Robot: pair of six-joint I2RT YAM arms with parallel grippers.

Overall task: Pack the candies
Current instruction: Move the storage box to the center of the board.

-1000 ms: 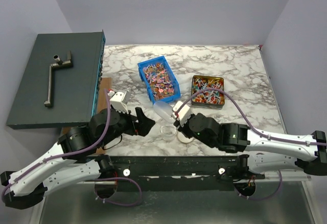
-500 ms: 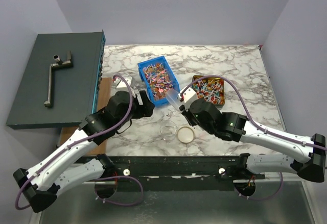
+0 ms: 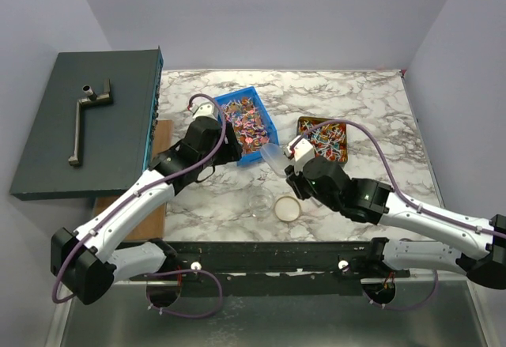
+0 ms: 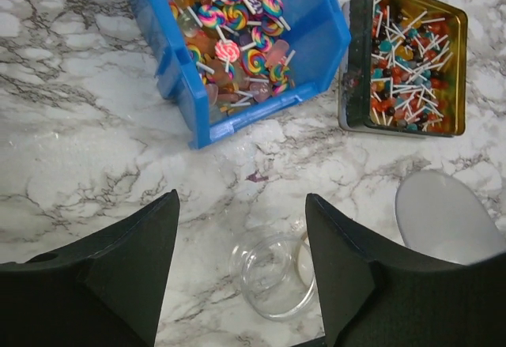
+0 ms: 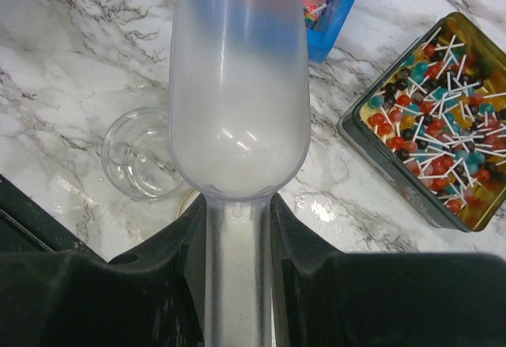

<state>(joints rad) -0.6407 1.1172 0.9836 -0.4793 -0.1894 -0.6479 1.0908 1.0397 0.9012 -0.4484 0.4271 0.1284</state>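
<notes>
L gripper: released, black fingers spread wide, nothing btwn them. Seen in top view at lower-left side of blue bin.

R gripper: clenched on handle of translucent scoop. Bowl points toward top of R wrist frame. In top view, scoop sits btwn bin and tin, just right of ctr.

Candies: piled in blue bin, top ctr of L wrist frame. Swirl pops and small wrapped sweets, mixed colours.

Tin: upper right of L wrist frame, just beside bin, filled w/ lollipops on white sticks, red, teal and dark heads.

Clear jar: bottom ctr of L wrist frame, upright on marble table, seen in gap btwn L fingers but clear of both. In R wrist frame, left of scoop bowl.

Gold lid: flat on table, lower ctr of top view, near R arm.

Dark box: upper left of top view, w/ metal crank handle lying on top.
</notes>
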